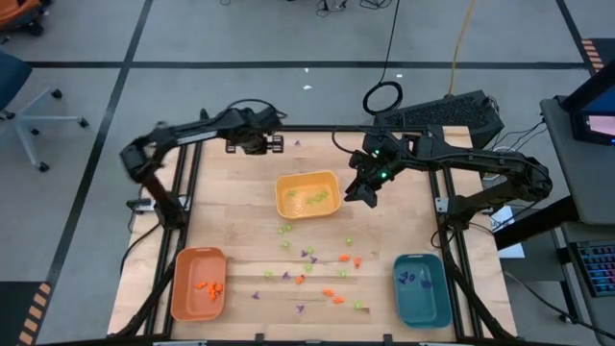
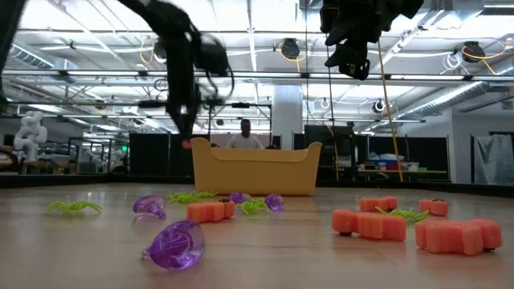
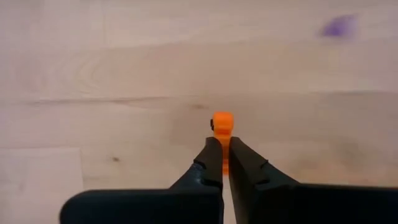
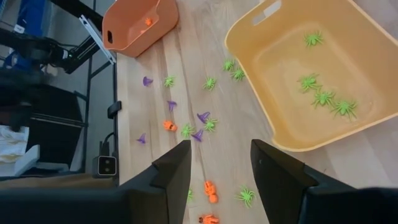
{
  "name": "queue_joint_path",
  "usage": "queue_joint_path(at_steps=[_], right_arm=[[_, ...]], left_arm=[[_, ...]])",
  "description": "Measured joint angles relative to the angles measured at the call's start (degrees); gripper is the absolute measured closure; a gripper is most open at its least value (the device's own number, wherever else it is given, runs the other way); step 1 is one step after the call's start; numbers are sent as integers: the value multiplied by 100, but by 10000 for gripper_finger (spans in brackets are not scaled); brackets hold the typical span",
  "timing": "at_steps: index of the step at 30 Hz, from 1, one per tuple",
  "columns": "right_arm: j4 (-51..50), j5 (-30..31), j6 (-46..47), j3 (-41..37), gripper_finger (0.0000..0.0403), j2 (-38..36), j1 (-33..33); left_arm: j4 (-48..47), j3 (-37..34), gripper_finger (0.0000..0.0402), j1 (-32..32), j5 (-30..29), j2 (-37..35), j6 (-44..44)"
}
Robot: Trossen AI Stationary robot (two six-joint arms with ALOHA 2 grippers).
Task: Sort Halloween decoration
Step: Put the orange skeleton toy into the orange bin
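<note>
The Halloween decoration is many tiny orange, green and purple pieces [image 1: 309, 267] strewn over the wooden table between three trays. My left gripper [image 3: 225, 144] hangs over the table's far left part [image 1: 253, 146] and is shut on one orange piece [image 3: 222, 123]. My right gripper [image 4: 221, 163] stands open above the table beside the yellow tray's right end [image 1: 363, 190], with nothing between its fingers. Green spiders [image 4: 322, 97] lie in the yellow tray [image 1: 288, 183], orange pieces [image 1: 209, 286] in the orange tray [image 1: 183, 288], and purple pieces [image 1: 415, 279] in the teal tray [image 1: 428, 306]. My left gripper pinches the orange piece between its two fingertips [image 3: 211, 155]. One end of the piece [image 3: 222, 119] sticks out past the tips. The fingers point steeply down from above. The piece is lifted clear of the table.
One purple piece [image 3: 339, 26] lies on the bare wood near my left gripper. Cables and a black box [image 1: 452, 113] lie beyond the table's far edge. The trays stand apart, with loose pieces in the middle and near part of the table.
</note>
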Motion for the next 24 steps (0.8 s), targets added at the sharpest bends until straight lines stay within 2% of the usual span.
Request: queue_joint_path(at_steps=[7, 12, 21, 24], right_arm=[[88, 9, -162, 0, 248, 0, 0], [243, 15, -158, 0, 248, 0, 0], [418, 54, -52, 0, 248, 0, 0], [516, 257, 52, 0, 248, 0, 0]], left_arm=[[6, 5, 400, -332, 55, -1570, 124], [83, 5, 401, -473, 207, -2430, 51], [500, 5, 401, -685, 729, -3337, 339], [722, 5, 400, -739, 962, -3483, 428]])
